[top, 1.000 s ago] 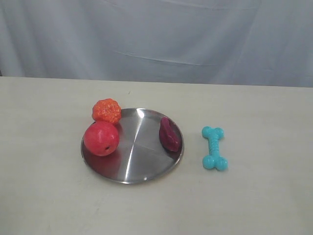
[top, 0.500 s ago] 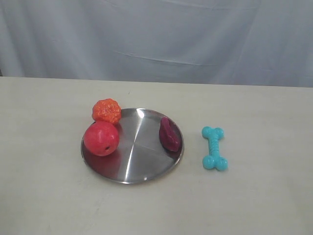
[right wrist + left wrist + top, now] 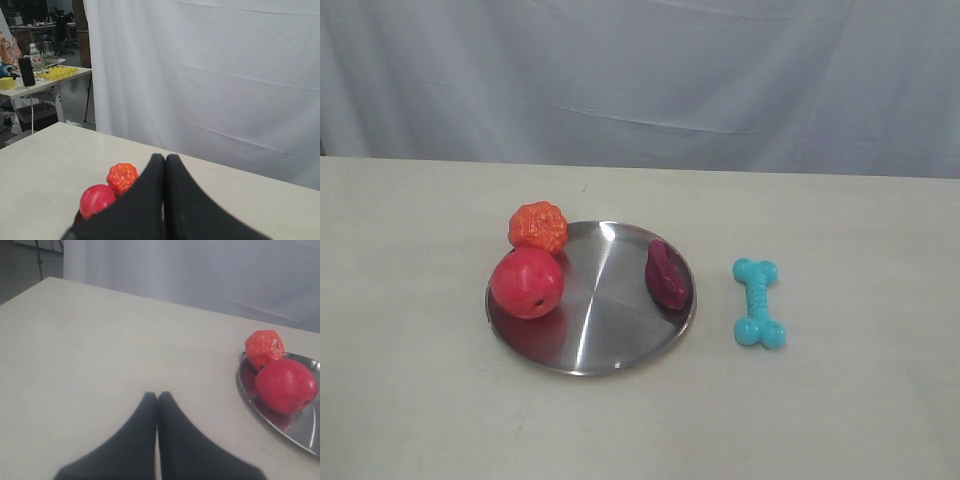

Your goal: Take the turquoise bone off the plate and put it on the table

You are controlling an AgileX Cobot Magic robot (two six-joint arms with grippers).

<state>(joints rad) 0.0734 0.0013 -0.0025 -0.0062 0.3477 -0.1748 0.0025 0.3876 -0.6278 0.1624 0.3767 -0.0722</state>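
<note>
The turquoise bone (image 3: 758,302) lies flat on the pale beige table (image 3: 860,400), just right of the steel plate (image 3: 605,325) and apart from its rim. Neither arm shows in the exterior view. My left gripper (image 3: 157,396) is shut with nothing in it, hovering over bare table left of the plate (image 3: 300,432). My right gripper (image 3: 165,158) is also shut and empty, raised above the table; its black fingers hide most of the plate and the bone in that view.
A red ball (image 3: 527,283) and a dark magenta toy (image 3: 665,273) sit on the plate. An orange knobbly ball (image 3: 538,227) rests at its far left rim. A white curtain (image 3: 640,80) backs the table. Another table with clutter (image 3: 30,70) stands beyond.
</note>
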